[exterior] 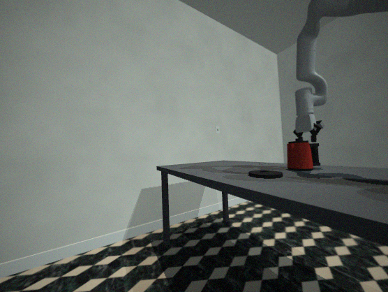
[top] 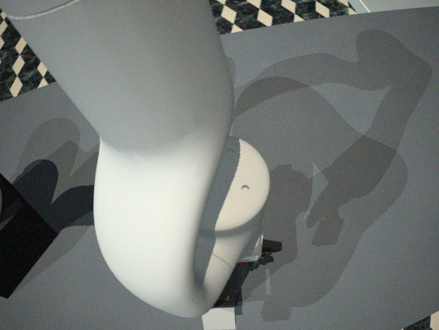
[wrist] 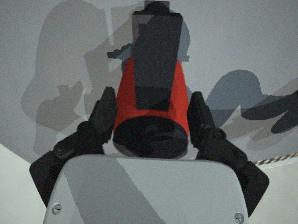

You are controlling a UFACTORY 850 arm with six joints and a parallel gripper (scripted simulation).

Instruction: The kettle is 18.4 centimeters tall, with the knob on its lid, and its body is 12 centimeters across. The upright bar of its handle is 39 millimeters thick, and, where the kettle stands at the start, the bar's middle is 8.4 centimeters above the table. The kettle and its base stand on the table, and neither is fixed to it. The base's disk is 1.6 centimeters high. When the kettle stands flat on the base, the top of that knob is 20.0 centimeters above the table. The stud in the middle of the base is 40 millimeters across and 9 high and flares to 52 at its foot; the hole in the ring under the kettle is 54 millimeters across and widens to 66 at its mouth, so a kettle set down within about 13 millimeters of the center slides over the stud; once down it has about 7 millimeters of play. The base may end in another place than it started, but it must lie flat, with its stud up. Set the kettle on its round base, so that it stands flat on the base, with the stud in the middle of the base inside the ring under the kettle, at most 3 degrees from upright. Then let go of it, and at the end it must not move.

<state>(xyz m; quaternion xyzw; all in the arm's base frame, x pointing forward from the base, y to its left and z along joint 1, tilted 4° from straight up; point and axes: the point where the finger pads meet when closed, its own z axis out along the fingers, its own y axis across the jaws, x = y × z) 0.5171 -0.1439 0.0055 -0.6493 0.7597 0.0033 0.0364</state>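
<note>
The red kettle stands upright on the grey table, with its dark handle on the side toward the wrist camera. My gripper is open and empty, just above the kettle's top, with one dark finger on each side of the lid and clear of it. The flat dark round base lies on the table a short way to the left of the kettle in the exterior view, apart from it. In the top view the arm hides the kettle and the base; only a dark part of the gripper shows there.
The white arm reaches down from above and fills most of the top view. The table's near edge runs from the middle down to the right in the exterior view, above a checkered floor. A plain wall stands behind.
</note>
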